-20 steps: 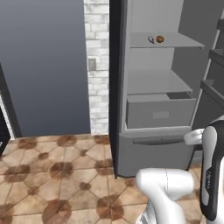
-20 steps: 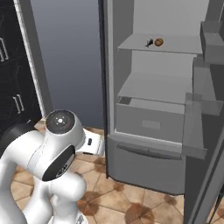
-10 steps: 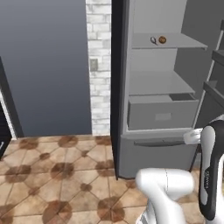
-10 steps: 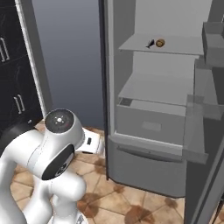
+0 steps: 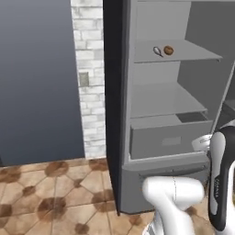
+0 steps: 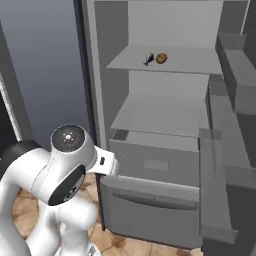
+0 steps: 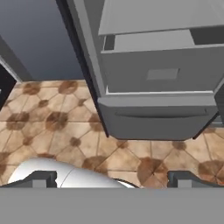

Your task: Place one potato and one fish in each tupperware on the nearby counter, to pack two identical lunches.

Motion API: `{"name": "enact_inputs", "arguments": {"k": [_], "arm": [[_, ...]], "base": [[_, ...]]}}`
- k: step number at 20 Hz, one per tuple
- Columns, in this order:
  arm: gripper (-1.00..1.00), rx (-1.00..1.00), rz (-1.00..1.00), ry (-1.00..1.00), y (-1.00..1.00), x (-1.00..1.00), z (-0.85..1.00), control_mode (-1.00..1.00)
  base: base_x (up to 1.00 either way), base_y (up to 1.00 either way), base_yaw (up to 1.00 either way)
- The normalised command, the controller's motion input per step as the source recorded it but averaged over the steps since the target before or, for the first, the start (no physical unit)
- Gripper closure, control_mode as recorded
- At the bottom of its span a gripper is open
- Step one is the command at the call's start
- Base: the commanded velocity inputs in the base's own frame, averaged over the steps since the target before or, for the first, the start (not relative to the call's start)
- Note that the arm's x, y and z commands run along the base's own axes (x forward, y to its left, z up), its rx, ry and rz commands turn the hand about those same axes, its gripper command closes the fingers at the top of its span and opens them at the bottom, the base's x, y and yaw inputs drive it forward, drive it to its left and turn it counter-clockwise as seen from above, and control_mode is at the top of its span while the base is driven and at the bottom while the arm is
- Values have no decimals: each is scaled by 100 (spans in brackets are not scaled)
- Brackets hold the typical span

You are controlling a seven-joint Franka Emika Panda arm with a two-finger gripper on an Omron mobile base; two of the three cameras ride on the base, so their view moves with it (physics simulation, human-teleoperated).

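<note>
Since the earlier frame both base views have swung a little: the open fridge [image 5: 174, 114] now sits further left and fills more of the left base view, and the dark strip at that view's lower left edge has gone. That is the camera moving; the things on the shelf have not shifted against the shelf.

The claw [image 7: 109, 179] hangs over the tiled floor [image 7: 48, 118] in front of the fridge's lower drawer [image 7: 159, 116]. Its two dark fingertips [image 7: 41, 178] stand far apart, near the left and right sides of the hand view, so it is wide open. Nothing lies between them and they touch nothing.

The potato [image 5: 168, 50] rests on the fridge's upper shelf [image 5: 193, 54], toward the middle of it and set back from the front edge. The fish [image 5: 158, 51], small and dark grey, lies just beside it on the left; whether the two touch cannot be told. In the right base view the potato [image 6: 161, 58] and fish [image 6: 149, 60] sit in the same order on that shelf.

Below, the middle shelf [image 6: 160, 115] and the pulled-out grey drawer [image 6: 155, 162] carry nothing that can be made out.
</note>
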Motion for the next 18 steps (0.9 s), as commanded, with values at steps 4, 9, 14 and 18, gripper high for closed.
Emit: {"name": "enact_inputs", "arguments": {"k": [4, 9, 14, 18], "arm": [[-100, 0, 0, 0, 0, 0, 0, 100], [-100, 0, 0, 0, 0, 0, 0, 100], [-100, 0, 0, 0, 0, 0, 0, 100], [-100, 0, 0, 0, 0, 0, 0, 100]], "base": [[88, -34, -21], [56, -61, -16], [46, -43, -10], [92, 62, -9]]}}
